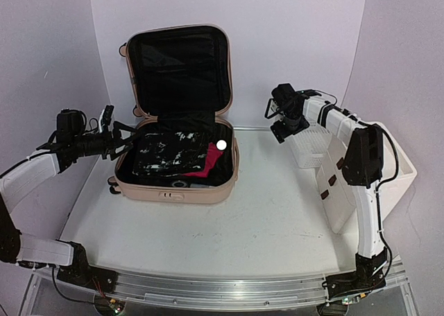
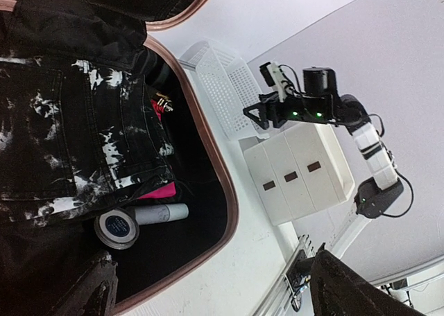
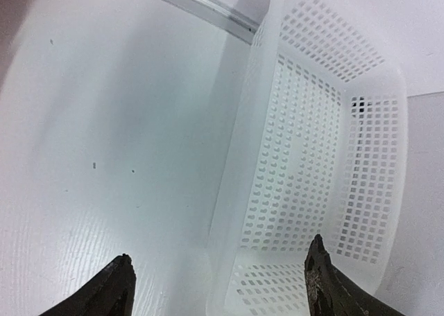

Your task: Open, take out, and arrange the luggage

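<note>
- Right gripper [image 3: 220, 250]: jaws spread, holding nothing, poised over the near wall of the white mesh basket [image 3: 312, 156].
- Luggage [image 1: 173, 195] sits left-centre on the table [image 1: 263, 219], lid [image 1: 177, 66] upright. It holds black paint-splashed jeans [image 1: 163, 153], a magenta garment [image 1: 206, 165], a round tin [image 2: 116, 229] and a white tube [image 2: 161, 213].
- Left gripper [image 1: 121, 132]: jaws wide, unladen, arm extended level at the luggage's left rim.
- Pale pink hard case, rounded corners, black inside.
</note>
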`<state>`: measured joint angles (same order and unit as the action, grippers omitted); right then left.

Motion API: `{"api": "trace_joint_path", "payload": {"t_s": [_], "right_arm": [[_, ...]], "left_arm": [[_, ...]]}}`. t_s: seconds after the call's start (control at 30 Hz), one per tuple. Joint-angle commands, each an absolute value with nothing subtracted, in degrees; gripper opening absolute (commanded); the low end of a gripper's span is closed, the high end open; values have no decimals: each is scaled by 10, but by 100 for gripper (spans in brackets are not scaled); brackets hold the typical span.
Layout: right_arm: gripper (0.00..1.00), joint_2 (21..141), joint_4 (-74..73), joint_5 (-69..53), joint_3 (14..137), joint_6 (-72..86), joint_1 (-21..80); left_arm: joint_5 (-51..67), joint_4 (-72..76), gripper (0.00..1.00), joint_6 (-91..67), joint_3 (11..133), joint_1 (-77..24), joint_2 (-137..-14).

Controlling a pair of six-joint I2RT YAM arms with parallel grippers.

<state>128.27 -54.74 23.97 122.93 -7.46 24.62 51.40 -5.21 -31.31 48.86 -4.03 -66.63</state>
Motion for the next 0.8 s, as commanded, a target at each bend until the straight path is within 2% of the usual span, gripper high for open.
{"api": "trace_joint_path", "payload": {"t_s": [0.0, 0.07, 0.23, 0.5, 0.57, 0.77], "right_arm": [[78, 1324, -569, 196, 1276, -58, 209], [69, 1344, -571, 220, 1277, -37, 205], [62, 1368, -573, 252, 1269, 18, 205], [31, 1378, -575, 167, 1268, 85, 210], [21, 1379, -577, 153, 1271, 97, 215], [13, 1368, -582, 113, 1258, 50, 251]], "left_arm": [[526, -63, 98, -302, 480, -47, -632], [528, -70, 98, -299, 481, -48, -629], [522, -93, 98, -284, 493, -50, -630], [507, -133, 98, -258, 516, -59, -635], [505, -133, 98, -258, 516, -61, -636], [502, -133, 98, -258, 517, -68, -644]]}}
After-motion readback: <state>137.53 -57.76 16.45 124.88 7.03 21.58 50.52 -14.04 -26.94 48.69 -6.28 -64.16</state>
